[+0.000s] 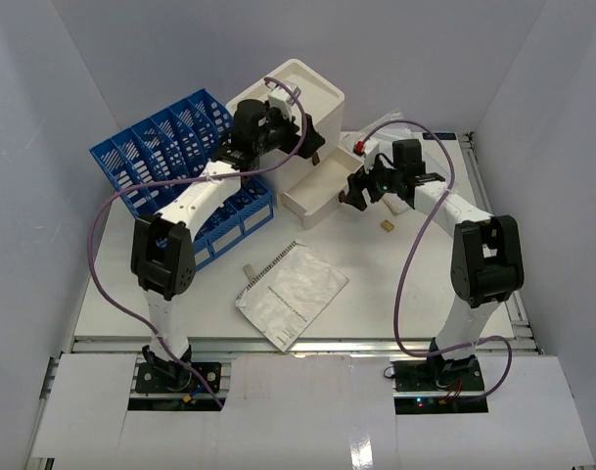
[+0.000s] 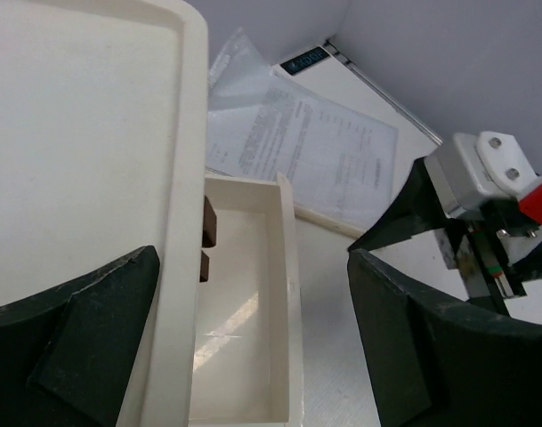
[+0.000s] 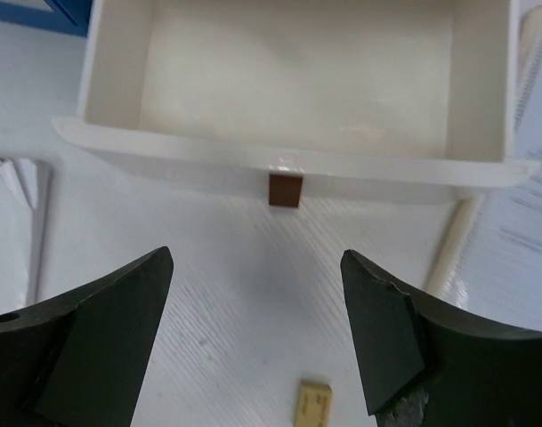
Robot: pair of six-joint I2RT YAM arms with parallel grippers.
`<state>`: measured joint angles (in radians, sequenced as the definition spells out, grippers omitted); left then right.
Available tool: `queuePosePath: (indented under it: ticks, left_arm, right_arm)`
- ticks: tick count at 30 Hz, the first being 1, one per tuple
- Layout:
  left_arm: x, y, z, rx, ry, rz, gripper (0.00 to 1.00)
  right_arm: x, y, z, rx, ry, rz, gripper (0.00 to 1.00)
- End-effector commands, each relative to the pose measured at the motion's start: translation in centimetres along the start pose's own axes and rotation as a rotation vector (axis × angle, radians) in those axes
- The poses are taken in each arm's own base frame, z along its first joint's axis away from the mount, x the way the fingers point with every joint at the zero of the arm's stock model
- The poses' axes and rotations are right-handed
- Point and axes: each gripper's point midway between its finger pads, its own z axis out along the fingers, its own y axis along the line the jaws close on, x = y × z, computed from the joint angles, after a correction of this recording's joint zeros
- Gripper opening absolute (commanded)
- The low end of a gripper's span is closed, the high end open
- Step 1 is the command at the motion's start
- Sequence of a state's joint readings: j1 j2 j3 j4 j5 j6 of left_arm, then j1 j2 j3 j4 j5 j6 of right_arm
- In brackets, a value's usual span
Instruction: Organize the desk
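Note:
The desk (image 1: 395, 284) is a wide white tabletop. At its back stands a white drawer box (image 1: 288, 98) with its lower drawer (image 1: 312, 191) pulled out and empty. My left gripper (image 1: 296, 125) hovers open above the box's edge and the drawer (image 2: 244, 311), holding nothing. My right gripper (image 1: 348, 194) is open just in front of the drawer's front panel, where a brown handle (image 3: 284, 189) shows. Nothing sits between its fingers. A small tan block (image 3: 313, 405) lies on the desk (image 3: 208, 294) below that gripper (image 3: 257, 258).
A blue rack (image 1: 175, 162) stands at the back left beside the box. A printed booklet (image 1: 291, 294) lies front centre, with a small tan piece (image 1: 247, 271) next to it. Papers in a plastic sleeve (image 2: 315, 151) lie behind the drawer at the back right.

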<state>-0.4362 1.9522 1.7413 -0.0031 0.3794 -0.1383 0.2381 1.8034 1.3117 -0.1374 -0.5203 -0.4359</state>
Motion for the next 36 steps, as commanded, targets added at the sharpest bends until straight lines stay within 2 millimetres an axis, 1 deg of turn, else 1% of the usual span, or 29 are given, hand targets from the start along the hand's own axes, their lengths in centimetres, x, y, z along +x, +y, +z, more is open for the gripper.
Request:
queuePosePath:
  ticks: [1,3,6,7,10,12,15,16,17,18,20,24,27,29,32,33,36]
  left_arm:
    - [-5.1,-1.0,-6.5,-0.106,-0.163,-0.02,0.98]
    - [-5.8,-1.1,-8.8,-0.154,-0.205,-0.033,0.98]
    - [-6.0,-1.8,-12.6,-0.187,-0.239,-0.046,0.98]
    - [-5.8,-2.3,-13.8,-0.188,-0.243,-0.047,0.98]
    - [-4.9,-4.0,-18.7,-0.188,-0.273,-0.042,0.98]
    - [-4.5,-4.5,-20.8,-0.198,-0.284,-0.042,0.98]
    - [-3.0,-5.5,-23.3,-0.195,-0.267,-0.055,0.98]
    - [-2.4,-5.7,-23.9,-0.193,-0.261,-0.069,0.98]
    - [-1.4,-6.1,-24.7,-0.186,-0.249,-0.079,0.98]
    - [-0.9,-6.4,-25.1,-0.175,-0.251,-0.089,0.98]
    - [1.9,-6.8,-26.1,-0.176,-0.196,-0.138,0.98]
    - [5.2,-7.4,-27.6,-0.176,-0.153,-0.214,0.98]
    - [7.7,-7.7,-28.8,-0.183,-0.133,-0.275,0.98]
    - [9.1,-7.9,-29.6,-0.183,-0.129,-0.307,0.98]
    - [11.0,-8.1,-30.1,-0.187,-0.11,-0.353,0.98]
    - [11.6,-8.2,-30.2,-0.186,-0.101,-0.376,0.98]
    - [13.9,-8.2,-30.3,-0.186,-0.07,-0.426,0.98]
  right_arm:
    - [6.4,-1.8,-3.3,0.077,0.311,-0.061,0.82]
    - [8.0,-3.0,-3.7,0.122,0.375,-0.074,0.81]
    - [9.3,-4.0,-3.7,0.148,0.421,-0.065,0.79]
    - [9.4,-4.4,-3.7,0.156,0.43,-0.061,0.78]
    - [10.2,-5.1,-3.5,0.172,0.465,-0.047,0.76]
    - [11.0,-5.2,-3.1,0.165,0.484,-0.03,0.75]
    - [12.1,-5.0,-2.5,0.142,0.516,0.004,0.71]
    - [12.3,-4.9,-2.3,0.136,0.522,0.01,0.69]
    - [12.8,-4.9,-2.2,0.132,0.535,0.018,0.68]
    - [13.0,-4.7,-2.1,0.127,0.54,0.022,0.67]
    - [13.6,-4.7,-1.9,0.119,0.554,0.029,0.63]
    - [14.0,-4.3,-2.0,0.099,0.572,0.038,0.44]
    - [14.2,-3.8,-2.3,0.083,0.582,0.041,0.28]
    - [13.9,-3.2,-2.7,0.064,0.569,0.041,0.19]
    - [12.4,-2.1,-2.8,0.019,0.506,0.043,0.14]
    - [11.2,-1.8,-3.1,0.013,0.474,0.034,0.13]
    - [8.7,-1.3,-3.4,-0.001,0.409,0.016,0.13]
